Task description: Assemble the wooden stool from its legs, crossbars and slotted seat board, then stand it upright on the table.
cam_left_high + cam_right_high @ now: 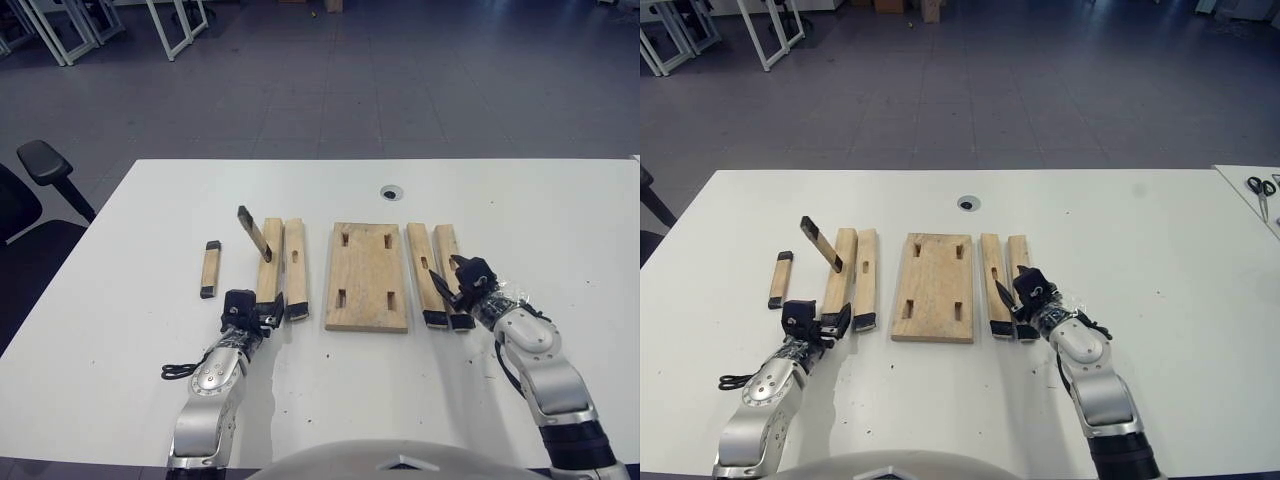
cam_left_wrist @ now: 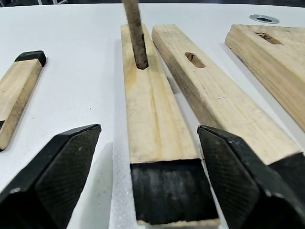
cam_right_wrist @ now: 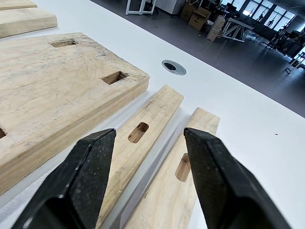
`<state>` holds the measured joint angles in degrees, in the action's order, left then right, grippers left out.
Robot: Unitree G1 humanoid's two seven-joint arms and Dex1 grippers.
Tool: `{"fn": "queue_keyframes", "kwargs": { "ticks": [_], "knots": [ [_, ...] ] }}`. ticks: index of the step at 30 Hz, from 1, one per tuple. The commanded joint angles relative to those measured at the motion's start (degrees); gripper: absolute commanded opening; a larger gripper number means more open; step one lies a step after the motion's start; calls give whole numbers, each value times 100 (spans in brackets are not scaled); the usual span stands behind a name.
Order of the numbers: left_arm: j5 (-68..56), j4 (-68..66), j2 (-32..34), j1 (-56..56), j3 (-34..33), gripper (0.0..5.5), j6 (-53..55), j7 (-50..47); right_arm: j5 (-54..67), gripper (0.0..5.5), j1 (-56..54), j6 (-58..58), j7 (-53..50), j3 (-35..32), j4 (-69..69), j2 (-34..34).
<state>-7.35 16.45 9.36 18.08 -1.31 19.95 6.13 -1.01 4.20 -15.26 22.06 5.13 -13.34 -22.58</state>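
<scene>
Left gripper (image 2: 147, 191): spread wide and holding nothing. Its fingers (image 2: 52, 176) stand on either side of the black-capped near end of the slotted leg (image 1: 270, 262). Whether they touch the wood cannot be told.
Right gripper (image 3: 150, 143): partly open and holding nothing, poised over the middle of the two right legs. Contact cannot be told.
Slotted leg: lies flat on the tabletop (image 1: 520, 200), left of the seat board.
Standing crossbar (image 1: 254, 233): dark and thin, rising tilted out of the leg's slot and leaning toward the left.
Second left leg (image 1: 295, 268): lies flat just beside the slotted leg, between it and the seat board.
Loose crossbar (image 1: 210, 269): short with black ends, lying flat and apart, left of both legs.
Seat board (image 1: 367, 275): lies flat at the middle, with four slots facing up.
Right legs: the inner leg (image 1: 422, 262) and outer leg (image 1: 446, 243) lie flat side by side, right of the board, slots up.
Cable port (image 1: 391, 192): a round port set in the tabletop beyond the board.
</scene>
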Motion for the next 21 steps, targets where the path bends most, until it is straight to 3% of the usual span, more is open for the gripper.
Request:
{"fn": "queue_keyframes", "kwargs": {
  "ticks": [1,6,16,21],
  "knots": [
    [24,-183,-53,-55,-83,377,69,-48,-11,264,-85,-67,27,-40,21,-32],
    [30,-473,45,-175,-132,377,111,56,-10,264,-96,-76,21,-41,14,-29],
    [401,-747,312,-492,62,209,104,147,59,264,-167,-114,-26,-87,13,50],
    [-260,-536,34,-981,-399,206,128,243,1021,282,-476,-818,20,-460,-295,532]
  ]
}}
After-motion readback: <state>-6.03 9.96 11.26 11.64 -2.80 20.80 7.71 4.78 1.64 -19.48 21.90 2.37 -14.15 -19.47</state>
